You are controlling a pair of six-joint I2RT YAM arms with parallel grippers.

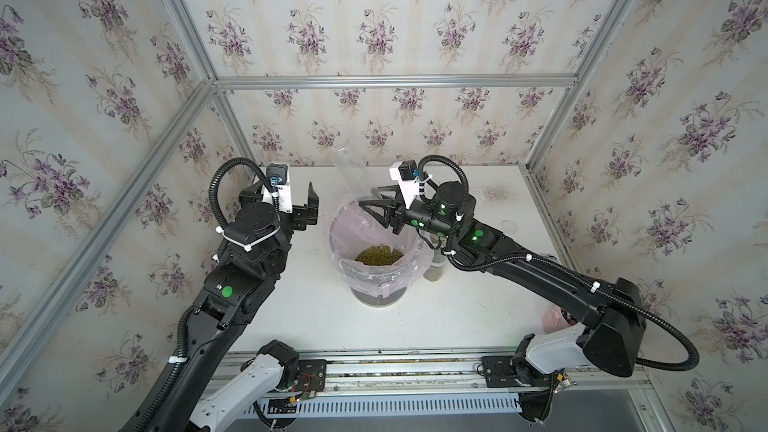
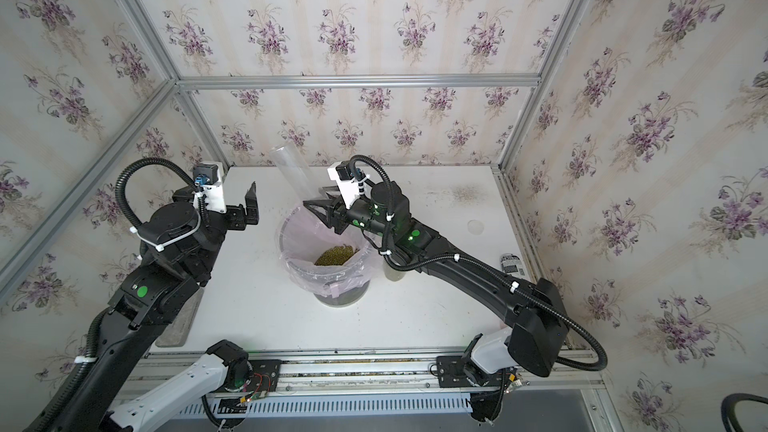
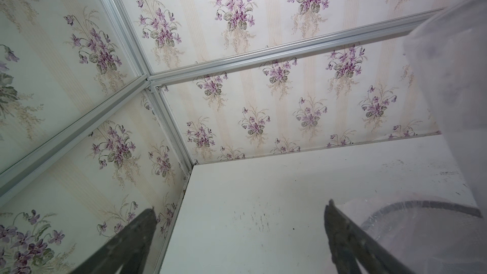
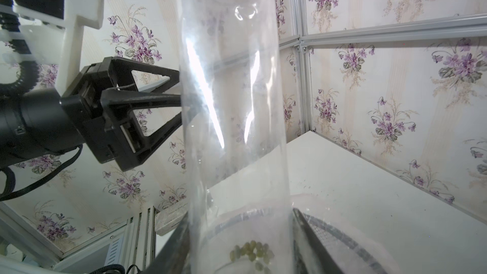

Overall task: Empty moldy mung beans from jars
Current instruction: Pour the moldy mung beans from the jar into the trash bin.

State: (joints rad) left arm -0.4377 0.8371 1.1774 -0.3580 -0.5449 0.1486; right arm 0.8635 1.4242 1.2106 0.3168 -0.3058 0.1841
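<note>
The mung beans [image 1: 378, 254] lie as a yellowish-green heap at the bottom of a bin [image 1: 362, 270] lined with a pink bag [image 1: 357, 226], below the right fingers [image 1: 370, 204] and a little nearer the camera. Those fingers are clamped on a tall clear jar [image 1: 351, 174], which is tilted. Its upper end leans toward the back wall and its lower end is at the bin's far rim. In the right wrist view a few beans show through the jar's wall near that lower end.

The left fingers [image 1: 312, 201] stand wide apart and hold nothing. The bin sits to the right of them, under the right fingers.

A small jar [image 1: 434, 271] with a greenish fill stands on the bench [image 1: 457, 317] just beside the bin, under the right arm behind its fingers. A round whitish lid [image 1: 509, 225] lies flat farther out on that side.
</note>
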